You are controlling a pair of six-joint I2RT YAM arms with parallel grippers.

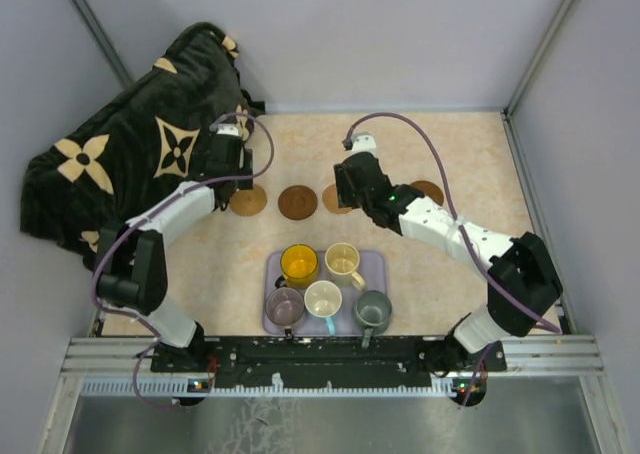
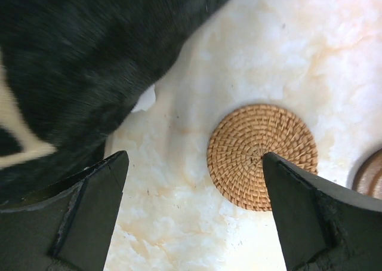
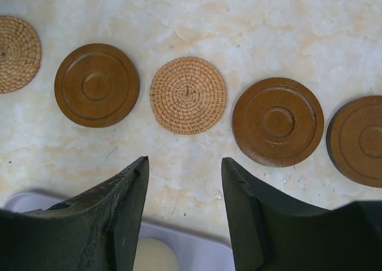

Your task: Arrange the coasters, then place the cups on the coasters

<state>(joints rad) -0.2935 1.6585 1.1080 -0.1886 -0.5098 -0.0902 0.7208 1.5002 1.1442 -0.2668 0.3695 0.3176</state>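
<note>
On the desk (image 1: 300,149), beside a dark blanket (image 1: 130,144), the lavender tray (image 1: 373,264) holds all five cups (image 1: 323,298). Beyond it the five coasters (image 3: 187,95) lie in a row, so arranging looks done. Left jaws gape wide, right jaws stand half apart, both empty. Next, one must descend over a cup and grip it.
</note>
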